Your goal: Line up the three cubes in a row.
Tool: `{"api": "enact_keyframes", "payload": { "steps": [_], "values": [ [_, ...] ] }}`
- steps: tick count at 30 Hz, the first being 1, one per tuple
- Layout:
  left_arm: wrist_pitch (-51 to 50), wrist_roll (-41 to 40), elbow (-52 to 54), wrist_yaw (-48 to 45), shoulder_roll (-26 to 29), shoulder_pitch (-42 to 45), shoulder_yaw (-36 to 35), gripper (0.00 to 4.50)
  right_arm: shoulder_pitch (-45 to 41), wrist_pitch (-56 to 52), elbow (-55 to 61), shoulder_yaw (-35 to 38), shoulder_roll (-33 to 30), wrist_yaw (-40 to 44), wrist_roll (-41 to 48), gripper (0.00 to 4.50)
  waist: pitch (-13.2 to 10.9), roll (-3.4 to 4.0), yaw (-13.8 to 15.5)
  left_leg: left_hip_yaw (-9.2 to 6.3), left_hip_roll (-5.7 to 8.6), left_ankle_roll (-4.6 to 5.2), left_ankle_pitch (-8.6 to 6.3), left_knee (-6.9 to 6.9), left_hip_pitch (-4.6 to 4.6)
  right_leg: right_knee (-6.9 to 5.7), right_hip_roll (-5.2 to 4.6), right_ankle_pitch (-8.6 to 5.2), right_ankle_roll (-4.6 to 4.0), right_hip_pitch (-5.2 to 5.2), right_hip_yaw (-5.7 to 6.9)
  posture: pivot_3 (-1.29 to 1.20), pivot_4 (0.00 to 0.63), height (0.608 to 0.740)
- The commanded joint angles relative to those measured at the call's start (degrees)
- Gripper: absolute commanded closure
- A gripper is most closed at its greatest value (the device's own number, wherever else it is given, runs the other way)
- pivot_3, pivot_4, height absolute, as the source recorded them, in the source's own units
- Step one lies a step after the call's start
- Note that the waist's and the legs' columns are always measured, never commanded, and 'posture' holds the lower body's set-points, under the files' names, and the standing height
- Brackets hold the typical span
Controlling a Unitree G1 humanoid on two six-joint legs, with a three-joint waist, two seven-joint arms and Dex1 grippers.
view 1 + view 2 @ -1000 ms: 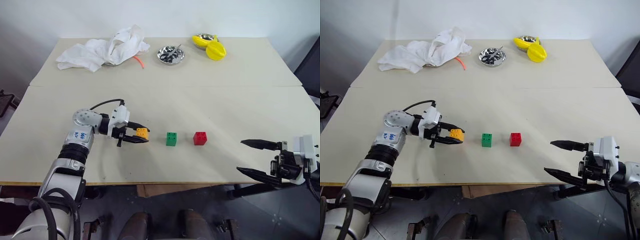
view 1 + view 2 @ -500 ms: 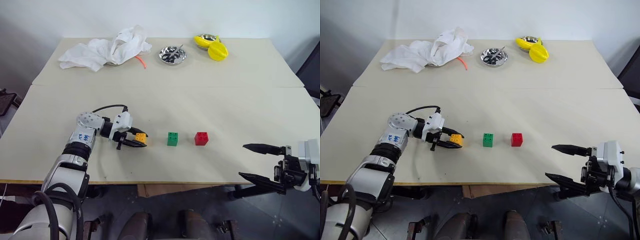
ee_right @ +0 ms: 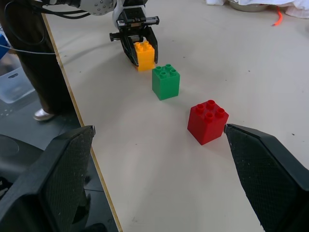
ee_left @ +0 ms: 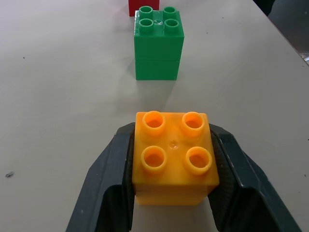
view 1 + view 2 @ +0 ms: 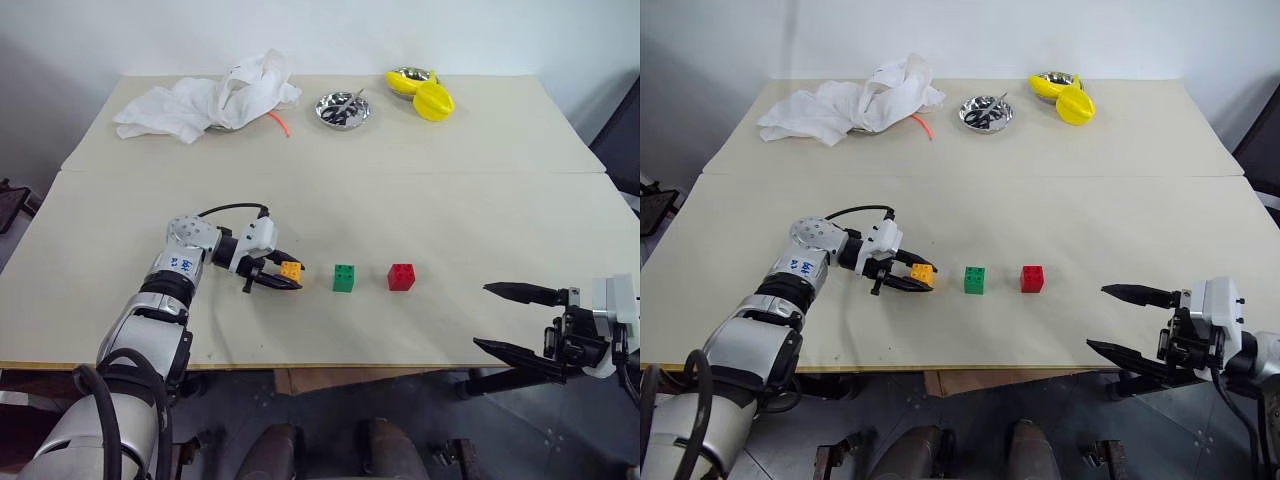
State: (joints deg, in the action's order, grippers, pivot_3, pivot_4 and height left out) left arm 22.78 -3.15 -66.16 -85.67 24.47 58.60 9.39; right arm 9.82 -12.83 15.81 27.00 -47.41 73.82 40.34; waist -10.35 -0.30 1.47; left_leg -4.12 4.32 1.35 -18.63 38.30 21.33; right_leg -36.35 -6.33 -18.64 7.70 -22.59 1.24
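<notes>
The left gripper [image 5: 285, 277] clamps the small orange studded plastic cube [image 4: 174, 157] between its two black fingers [image 4: 108, 186], near the surface's [image 5: 400, 200] front edge. The green studded cube [image 5: 344, 278] and red studded cube [image 5: 401, 276] stand beside it, apart. The right gripper [image 5: 505, 318] hangs spread wide off the front right corner, holding nothing.

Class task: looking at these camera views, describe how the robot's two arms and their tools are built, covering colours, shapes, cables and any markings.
The left arm is silver-grey metal with a round joint housing bearing a blue-marked sticker, black ribbed lower sections, and a black cable looping to a white wrist block. Both the left tool and right tool have two black, tapered fingers; the right one sits on a white block.
</notes>
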Motion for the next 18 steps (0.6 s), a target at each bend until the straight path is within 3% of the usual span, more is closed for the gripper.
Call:
{"api": "enact_keyframes", "payload": {
  "steps": [1,6,15,18],
  "values": [
    [0.6,0.7,-0.7,0.9,0.0,1.3,-1.2,2.97,-0.3,-0.1,2.3,-0.2,0.4,-0.7,0.9,0.00,0.0,0.00,0.0,0.00,0.01,0.00,0.00,0.00,0.00,-0.01,0.00,0.00,0.00,0.00,-0.01,0.00,0.150,0.740],
    [0.3,1.6,-1.3,0.9,0.7,1.4,-1.3,2.97,-0.5,0.0,2.5,-0.6,0.6,-1.2,0.9,0.00,0.0,0.00,0.0,0.00,0.01,0.00,0.00,0.02,0.00,-0.05,0.00,0.00,0.00,-0.01,-0.01,0.00,0.150,0.740],
    [0.1,-1.7,-0.1,-0.2,0.7,1.0,-6.0,0.16,-1.3,0.5,2.0,-1.7,0.9,-1.5,0.7,0.00,0.0,-0.01,0.0,0.00,0.01,0.00,0.00,0.03,0.01,-0.08,0.03,0.00,0.00,-0.03,0.00,0.00,0.150,0.740],
    [0.3,-3.4,2.9,-2.4,3.3,-1.2,-8.1,0.02,-1.7,0.8,1.6,-2.1,1.0,-1.4,0.4,0.00,0.0,-0.02,-0.1,0.00,0.01,0.00,0.00,0.04,0.01,-0.08,0.02,0.00,0.00,-0.03,-0.01,0.00,0.150,0.740]
  ]
}}
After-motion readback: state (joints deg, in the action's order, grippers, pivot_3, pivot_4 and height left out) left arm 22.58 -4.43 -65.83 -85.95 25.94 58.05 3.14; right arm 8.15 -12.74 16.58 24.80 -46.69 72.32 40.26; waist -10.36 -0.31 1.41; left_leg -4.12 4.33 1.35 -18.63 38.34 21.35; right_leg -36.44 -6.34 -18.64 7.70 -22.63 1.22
